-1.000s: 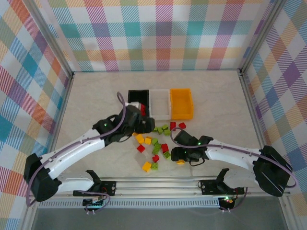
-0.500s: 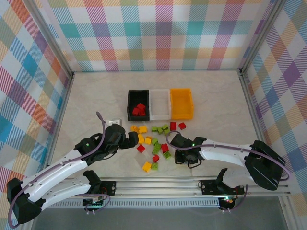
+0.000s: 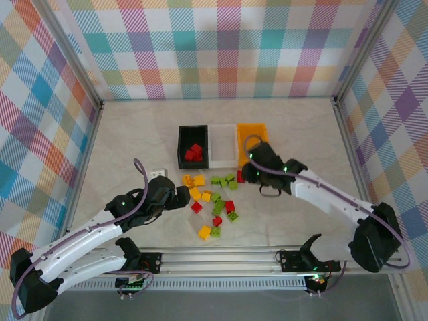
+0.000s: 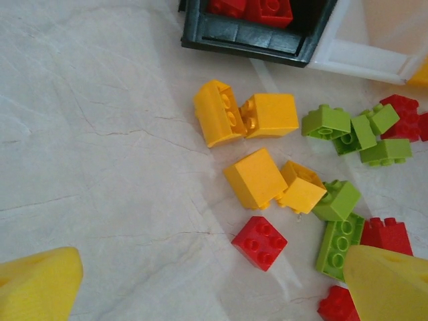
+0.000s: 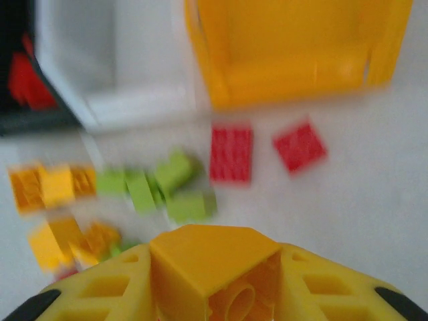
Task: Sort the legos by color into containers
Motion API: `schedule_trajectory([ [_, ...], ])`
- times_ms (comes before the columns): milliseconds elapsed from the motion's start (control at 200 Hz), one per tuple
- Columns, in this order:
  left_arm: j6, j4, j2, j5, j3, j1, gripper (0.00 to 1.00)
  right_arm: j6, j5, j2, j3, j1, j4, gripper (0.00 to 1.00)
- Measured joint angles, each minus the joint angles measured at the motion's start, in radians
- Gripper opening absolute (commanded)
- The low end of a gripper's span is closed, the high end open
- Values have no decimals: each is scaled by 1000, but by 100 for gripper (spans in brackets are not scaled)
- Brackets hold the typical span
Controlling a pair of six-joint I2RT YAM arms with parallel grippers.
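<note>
The black bin (image 3: 192, 147) holds red legos (image 3: 194, 152); beside it stand the white bin (image 3: 223, 146) and the orange bin (image 3: 253, 130). Loose red, yellow and green legos (image 3: 215, 198) lie in front of the bins. My right gripper (image 3: 253, 168) hovers by the orange bin's near edge, shut on a yellow brick (image 5: 207, 261), with the orange bin (image 5: 294, 53) ahead. My left gripper (image 3: 180, 196) is open at the pile's left. A red brick (image 4: 261, 242) lies between its yellow fingers (image 4: 40, 287), and several yellow bricks (image 4: 254, 177) lie beyond.
Plaid walls with metal frame posts close in the table on three sides. A metal rail (image 3: 221, 257) runs along the near edge. Two red bricks (image 5: 231, 152) and green ones (image 5: 167, 184) lie below the right gripper. Bare tabletop (image 3: 127, 134) stretches left of the bins.
My right gripper lifted a yellow brick from the pile's near side and carried it up toward the orange bin. My left gripper drew back from the black bin to the pile's left.
</note>
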Motion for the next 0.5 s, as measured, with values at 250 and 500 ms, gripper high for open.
schedule_trajectory([
  [250,-15,-21,-13,-19,-10,0,100,-71,19,346,224,-129,80,36],
  [500,-18,-29,-21,-26,-12,0,100,-97,25,513,333,-168,80,35],
])
